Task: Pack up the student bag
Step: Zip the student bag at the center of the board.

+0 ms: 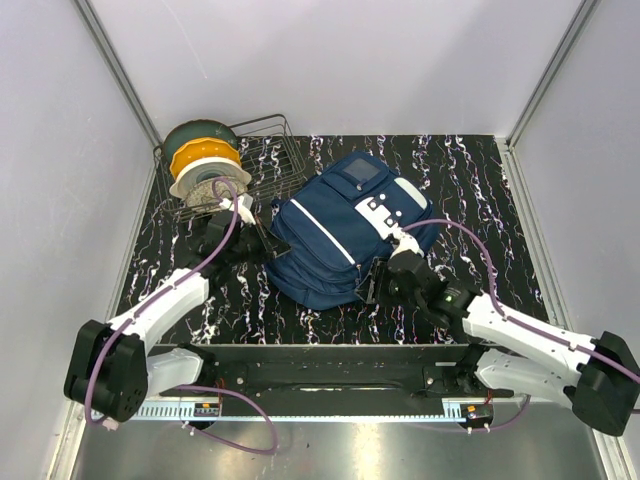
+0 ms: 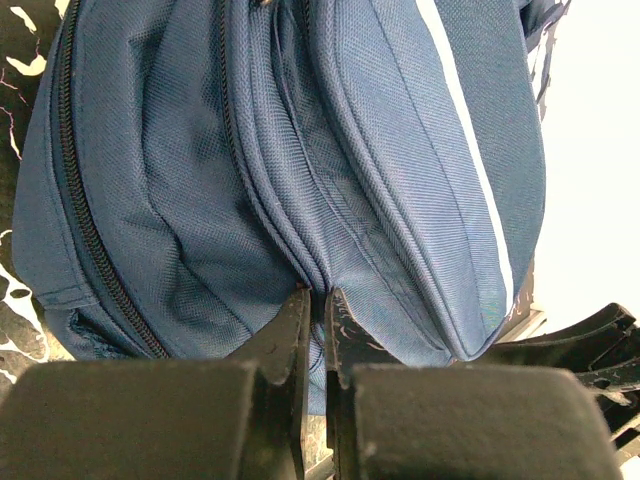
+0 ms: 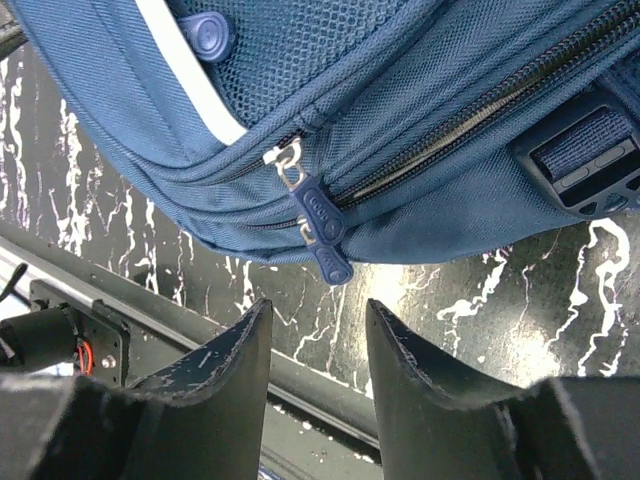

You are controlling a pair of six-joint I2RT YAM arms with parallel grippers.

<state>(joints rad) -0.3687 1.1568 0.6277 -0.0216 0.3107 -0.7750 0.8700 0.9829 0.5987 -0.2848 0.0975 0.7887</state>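
Pinching student bag fold: left claw | right claw agape, empty | interior hidden

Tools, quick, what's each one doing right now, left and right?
Left tool: closed, pinching a fold of the bag.
Right tool: open, empty, just short of the zipper pulls.

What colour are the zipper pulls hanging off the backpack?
Blue, like the student bag; the zipper pulls show best in the right wrist view.
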